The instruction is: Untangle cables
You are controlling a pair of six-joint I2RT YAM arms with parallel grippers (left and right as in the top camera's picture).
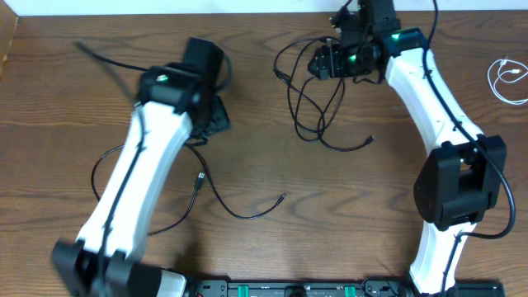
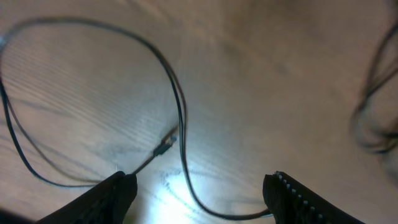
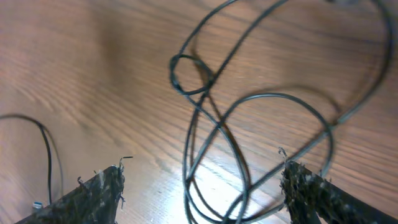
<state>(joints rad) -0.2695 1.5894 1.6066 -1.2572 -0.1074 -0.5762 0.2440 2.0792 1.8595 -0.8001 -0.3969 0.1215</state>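
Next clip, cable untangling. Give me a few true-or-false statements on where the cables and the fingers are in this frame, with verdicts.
1. The white cable lies far right in the overhead view, apart from the black tangle. True.
2. The left fingers are clamped on a cable. False: they stand apart, and a black cable lies on the table below.
3. The right fingers hover above the tangle's loops. True.
4. The right fingers are shut. False: they stand wide apart.
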